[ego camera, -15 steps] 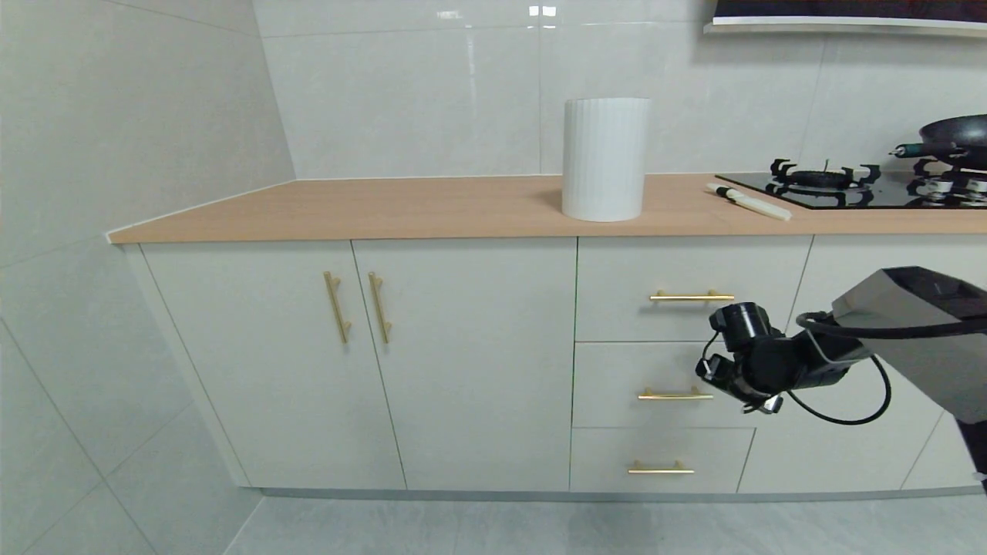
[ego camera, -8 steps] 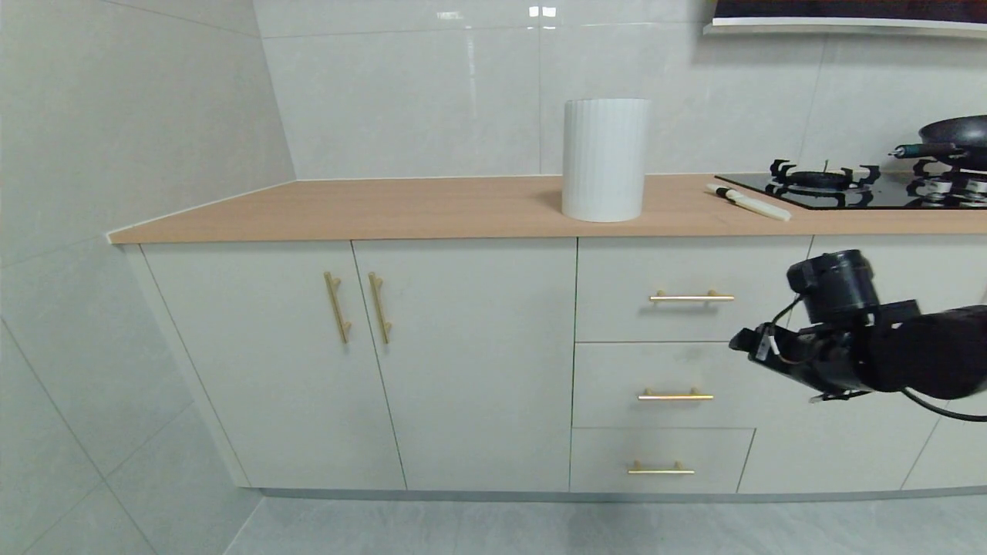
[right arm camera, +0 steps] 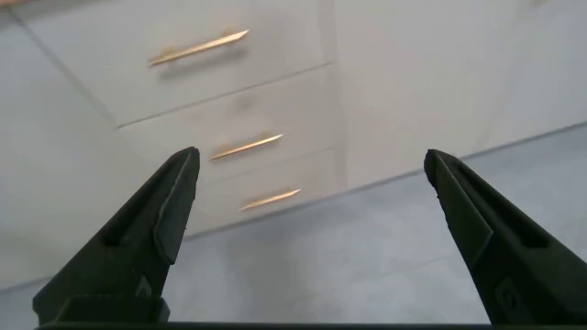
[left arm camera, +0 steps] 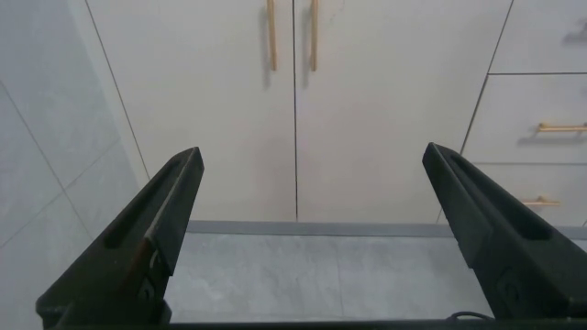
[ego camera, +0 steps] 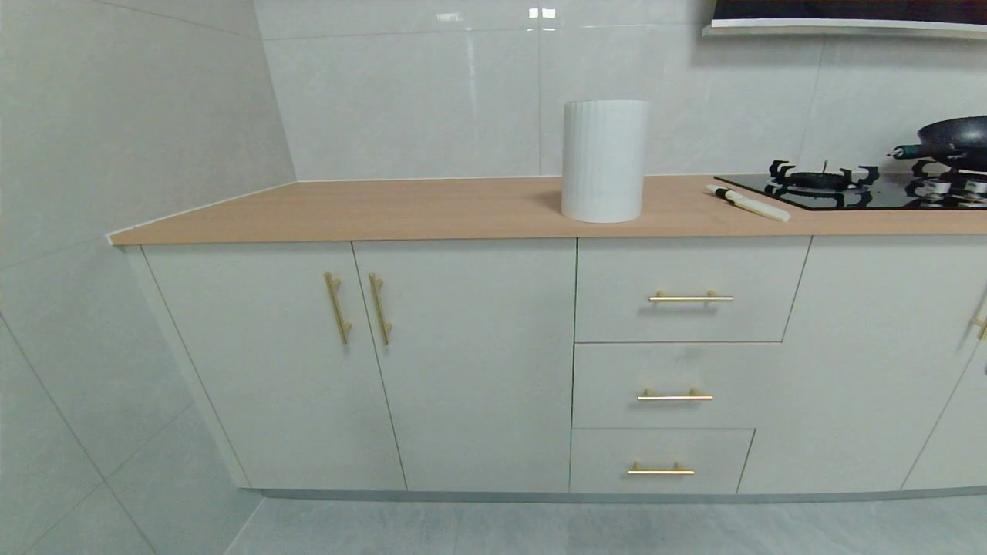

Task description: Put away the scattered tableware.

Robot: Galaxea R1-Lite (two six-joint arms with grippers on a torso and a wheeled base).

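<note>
Room: tiled kitchen, wooden countertop (ego camera: 432,208) over pale cabinets.
Head view: one white ribbed holder (ego camera: 604,160) stands upright. One pale utensil (ego camera: 748,202) lies flat at its 3 o'clock, apart from it, beside the hob (ego camera: 848,193).
Count: three drawer handles (ego camera: 691,297), three door handles (ego camera: 337,307).
Left wrist view: left gripper (left arm camera: 312,158) spread wide, empty, facing the door handles.
Right wrist view: right gripper (right arm camera: 311,158) spread wide, empty, facing the drawer handles.

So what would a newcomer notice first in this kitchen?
Probably the tall white ribbed canister standing upright on the wooden countertop. To its right a pale knife-like utensil lies by the black gas hob, where a dark pan sits on the right-hand burner. Below, gold handles stand out on the pale cabinet fronts.
</note>
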